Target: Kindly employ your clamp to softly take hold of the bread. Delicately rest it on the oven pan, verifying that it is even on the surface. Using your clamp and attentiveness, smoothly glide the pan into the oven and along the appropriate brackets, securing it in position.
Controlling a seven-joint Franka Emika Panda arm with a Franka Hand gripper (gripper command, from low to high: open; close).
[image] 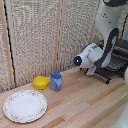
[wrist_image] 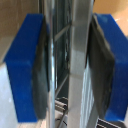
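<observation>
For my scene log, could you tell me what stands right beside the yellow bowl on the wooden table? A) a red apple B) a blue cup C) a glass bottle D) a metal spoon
B: the exterior view shows a blue cup standing just to the exterior view's right of the yellow bowl on the wooden table.

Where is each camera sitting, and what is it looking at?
Exterior view: off the arm, looking across the wooden table at the plate, yellow bowl, blue cup and oven; the white arm and clamp show.
Wrist view: on the wrist, looking between the blue fingers at metal bars of the oven pan.
Shared: clamp and oven pan.
</observation>
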